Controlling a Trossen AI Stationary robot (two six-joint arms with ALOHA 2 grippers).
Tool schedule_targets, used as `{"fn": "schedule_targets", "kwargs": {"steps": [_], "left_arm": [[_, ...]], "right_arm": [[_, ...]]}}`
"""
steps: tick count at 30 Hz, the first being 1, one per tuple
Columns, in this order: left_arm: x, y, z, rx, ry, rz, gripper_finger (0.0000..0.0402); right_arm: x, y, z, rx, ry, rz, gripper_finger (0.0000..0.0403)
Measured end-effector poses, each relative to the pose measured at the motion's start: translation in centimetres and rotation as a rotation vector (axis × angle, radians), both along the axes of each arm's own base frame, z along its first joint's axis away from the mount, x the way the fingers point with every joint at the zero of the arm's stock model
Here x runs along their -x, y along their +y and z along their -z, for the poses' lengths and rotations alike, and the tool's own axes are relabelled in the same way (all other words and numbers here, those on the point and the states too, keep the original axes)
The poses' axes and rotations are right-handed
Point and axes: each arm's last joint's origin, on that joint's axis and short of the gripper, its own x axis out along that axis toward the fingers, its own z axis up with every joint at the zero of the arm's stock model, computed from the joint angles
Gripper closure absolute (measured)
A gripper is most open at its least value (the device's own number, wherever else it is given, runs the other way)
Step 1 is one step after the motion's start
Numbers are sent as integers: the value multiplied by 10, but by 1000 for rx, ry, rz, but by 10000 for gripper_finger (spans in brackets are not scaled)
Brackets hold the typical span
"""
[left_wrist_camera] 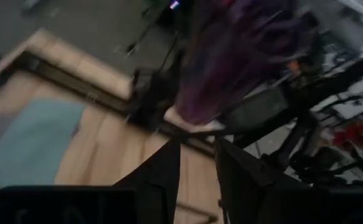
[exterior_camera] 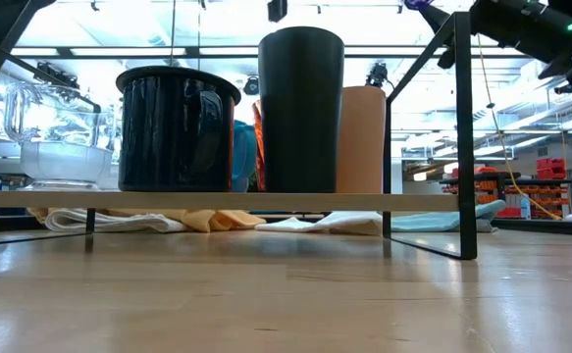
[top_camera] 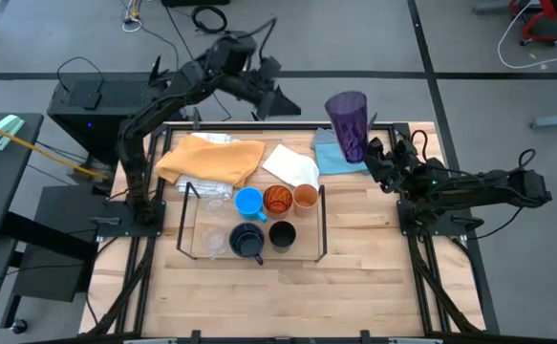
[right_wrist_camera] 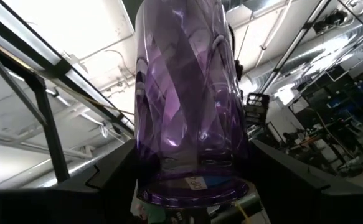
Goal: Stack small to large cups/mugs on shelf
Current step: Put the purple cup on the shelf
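The right gripper (top_camera: 372,153) is raised above the far right part of the tabletop (top_camera: 354,287), its fingers (right_wrist_camera: 293,171) clamped on either side of the base of a purple tumbler (top_camera: 348,124); in the right wrist view the tumbler (right_wrist_camera: 190,93) fills the frame, ribbed and see-through, with a small label on its bottom. It hangs over the light-blue cloth (top_camera: 328,153) at the far edge, well apart from the shelf (top_camera: 190,225). The left gripper (top_camera: 273,96) is lifted beyond the far edge of the tabletop, holding nothing, its fingers (left_wrist_camera: 159,177) parted by a narrow gap and pointing toward the tumbler. The shelf, a black wire rack with a light wooden board, stands in the middle of the tabletop. On it, in the far row, are a light-blue mug (top_camera: 248,202), an amber-orange tumbler (top_camera: 277,200) and a small orange cup (top_camera: 305,197), all close together; in the near row are a navy mug (top_camera: 246,240) and a black cup (top_camera: 282,234); clear cups (top_camera: 214,239) sit at the rack's left end. In the low view the navy mug (exterior_camera: 176,127) and the black cup (exterior_camera: 300,108) stand upright side by side. Behind the shelf lie a yellow cloth (top_camera: 211,161) and a white cloth (top_camera: 290,167).
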Motion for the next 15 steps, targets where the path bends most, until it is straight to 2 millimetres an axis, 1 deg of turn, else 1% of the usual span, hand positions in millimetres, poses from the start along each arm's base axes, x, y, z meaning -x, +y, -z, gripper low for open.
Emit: {"fn": "schedule_targets", "kwargs": {"steps": [4, 6, 8, 12, 15], "left_arm": [[-2, 1, 15, 82, 117, -25, 293], [-7, 4, 20, 138, 132, -33, 287], [-8, 5, 18, 201, 115, -30, 275], [-8, 5, 4, 290, 26, 15, 245], [-6, 10, 1, 383, 23, 57, 226]], "right_arm": [[-2, 0, 2, -6, 26, -29, 131], [-3, 0, 4, -10, 54, -51, 131], [-5, 1, 6, -13, 76, -76, 131], [-7, 1, 10, -11, 121, -105, 131], [-8, 1, 12, -16, 149, -115, 131]]}}
